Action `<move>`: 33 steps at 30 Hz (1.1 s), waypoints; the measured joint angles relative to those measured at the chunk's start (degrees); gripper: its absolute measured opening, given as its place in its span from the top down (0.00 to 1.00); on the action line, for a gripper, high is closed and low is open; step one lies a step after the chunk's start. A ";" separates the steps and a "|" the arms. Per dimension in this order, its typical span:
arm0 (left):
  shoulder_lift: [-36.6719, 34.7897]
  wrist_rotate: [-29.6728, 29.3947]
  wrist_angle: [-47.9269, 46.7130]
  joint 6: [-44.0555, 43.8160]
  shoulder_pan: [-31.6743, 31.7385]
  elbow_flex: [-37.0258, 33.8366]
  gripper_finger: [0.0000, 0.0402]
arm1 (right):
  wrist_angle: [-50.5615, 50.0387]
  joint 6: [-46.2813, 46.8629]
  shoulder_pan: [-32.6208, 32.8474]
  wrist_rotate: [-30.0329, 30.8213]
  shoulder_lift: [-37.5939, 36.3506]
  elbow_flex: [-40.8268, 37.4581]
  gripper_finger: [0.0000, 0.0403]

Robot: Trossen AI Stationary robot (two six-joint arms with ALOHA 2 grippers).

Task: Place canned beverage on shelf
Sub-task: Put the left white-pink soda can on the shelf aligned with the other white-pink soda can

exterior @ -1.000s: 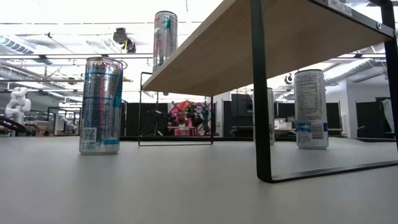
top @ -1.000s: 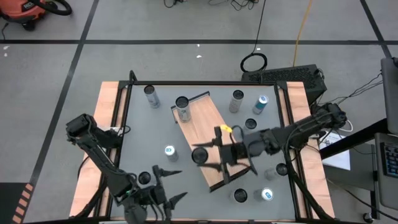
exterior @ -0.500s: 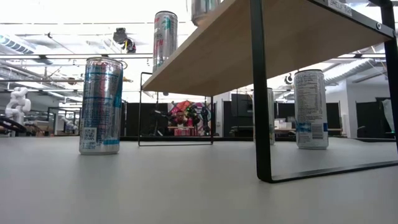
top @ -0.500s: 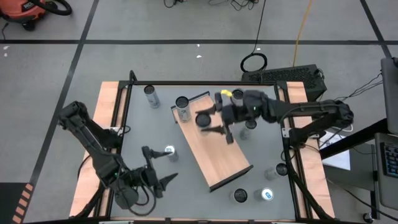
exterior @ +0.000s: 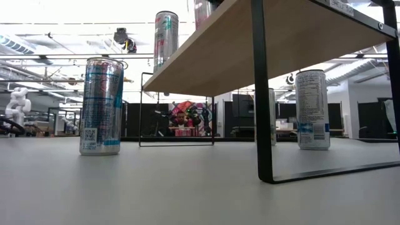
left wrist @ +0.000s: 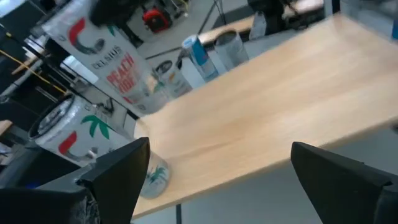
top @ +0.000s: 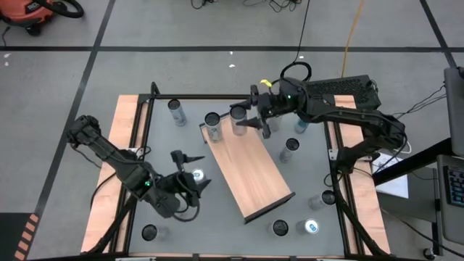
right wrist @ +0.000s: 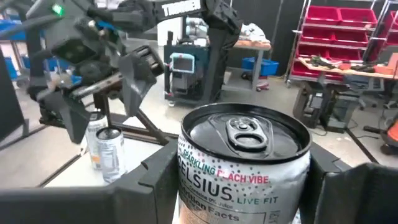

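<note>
The shelf [top: 250, 167] is a light wood board on black legs, lying slantwise across the middle of the table. One can [top: 212, 125] stands on its far end. Next to that can, my right gripper [top: 242, 114] is shut on a Celsius can [right wrist: 245, 162], also seen in the left wrist view [left wrist: 106, 53] and the low view [exterior: 204, 12]. My left gripper [top: 196, 171] hovers open at the shelf's left side, above a can [top: 197, 175] that stands on the table. Nothing lies between its fingers [left wrist: 118, 177]. My right gripper pinches the Celsius can's side wall [right wrist: 186, 177] between its two fingers, just below the top rim. The fingers reach in level from the table's right side. The can is upright over the shelf's far end; whether its bottom touches the board I cannot tell.
Several more cans stand on the grey table: one at the far left [top: 176, 112], three right of the shelf [top: 275, 118] [top: 303, 122] [top: 288, 148], others along the near edge [top: 279, 228] [top: 312, 228] [top: 148, 232]. The shelf's middle and near end are bare.
My right gripper has carried the Celsius can from over the shelf's near end toward the table's far edge, to the shelf's far end; the can stays upright. My left gripper has risen and gone from the near edge toward the shelf's left side.
</note>
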 joint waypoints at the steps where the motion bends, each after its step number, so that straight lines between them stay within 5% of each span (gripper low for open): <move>1: 0.03 0.13 -0.74 -0.29 0.02 0.00 0.03 | 0.93 0.64 -0.57 -1.36 0.55 -0.17 0.55; 15: -7.48 -1.33 -23.21 -10.63 1.47 -1.01 0.03 | 6.86 0.28 -3.44 -5.70 6.28 -0.23 0.55; 26: -23.46 4.08 8.19 -4.76 2.97 -24.06 0.03 | 8.50 -2.93 -3.85 -7.03 6.99 -0.23 0.55; 33: -24.58 2.18 17.95 -4.44 3.01 -29.51 0.03 | 11.65 -1.55 -4.60 -8.28 11.73 -0.22 0.55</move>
